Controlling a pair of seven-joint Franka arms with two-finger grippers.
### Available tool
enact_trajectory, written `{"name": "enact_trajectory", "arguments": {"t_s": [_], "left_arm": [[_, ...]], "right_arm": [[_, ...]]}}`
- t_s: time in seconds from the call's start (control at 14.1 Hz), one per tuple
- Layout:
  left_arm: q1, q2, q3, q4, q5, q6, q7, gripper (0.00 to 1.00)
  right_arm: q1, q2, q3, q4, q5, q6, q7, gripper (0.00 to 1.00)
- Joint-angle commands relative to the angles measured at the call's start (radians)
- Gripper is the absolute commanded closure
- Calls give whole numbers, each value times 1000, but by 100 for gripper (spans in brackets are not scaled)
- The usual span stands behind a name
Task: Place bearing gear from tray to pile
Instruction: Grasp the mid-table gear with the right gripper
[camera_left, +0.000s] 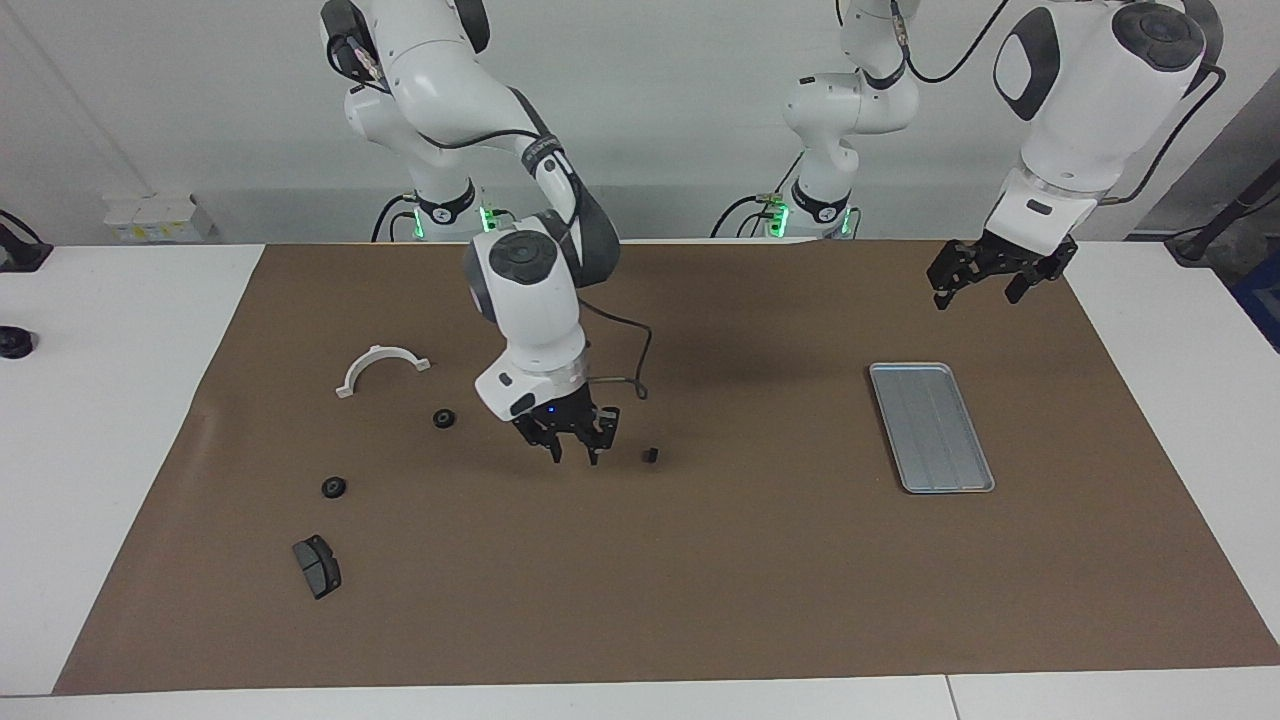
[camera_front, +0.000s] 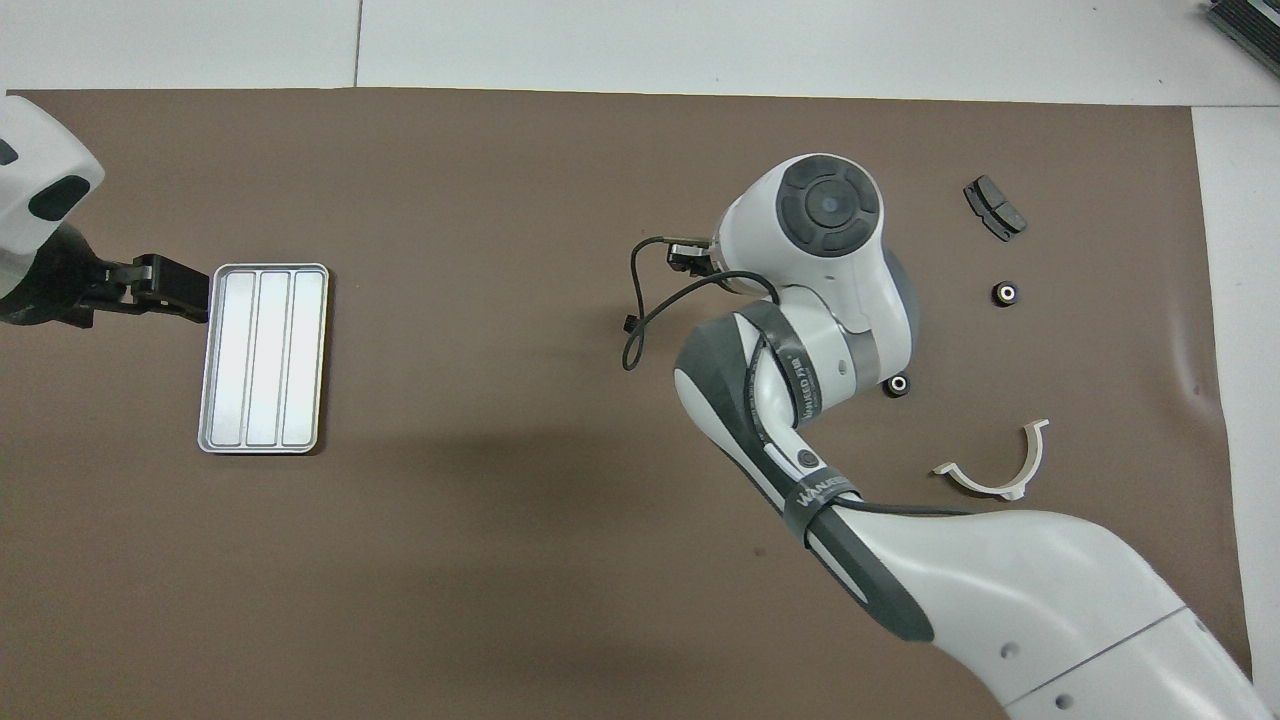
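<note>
Since tray (camera_left: 932, 428) lies empty, transfer looks unfinished: two bearing gears (camera_left: 444, 418) sit among pile (camera_left: 380, 365). Right gripper (camera_left: 575, 447) hangs mid-frame, fingers parted, empty. Left gripper (camera_left: 985, 283) waits upper frame, parted.

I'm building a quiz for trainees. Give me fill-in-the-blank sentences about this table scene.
1. The tray holds ____ parts.
2. The right gripper hangs over the ____ mat.
3. The white half-ring bracket lies toward the ____ arm's end of the table.
4. The left gripper waits in the air, holding ____.

Missing: no; brown; right; nothing
</note>
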Motion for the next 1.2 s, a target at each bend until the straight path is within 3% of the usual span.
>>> {"name": "enact_trajectory", "arguments": {"t_s": [0.0,0.28,1.13], "left_arm": [[4,-36,5,-45,8,30,6,0],[5,-36,10,-47,8,38,6,0],[5,-36,10,-47,8,50,3,0]], "right_arm": [[42,95,-3,104,-47,-25,97,55],[109,133,-3,102,-45,17,131,57],[128,118,-3,28,-45,67,139,73]]}}
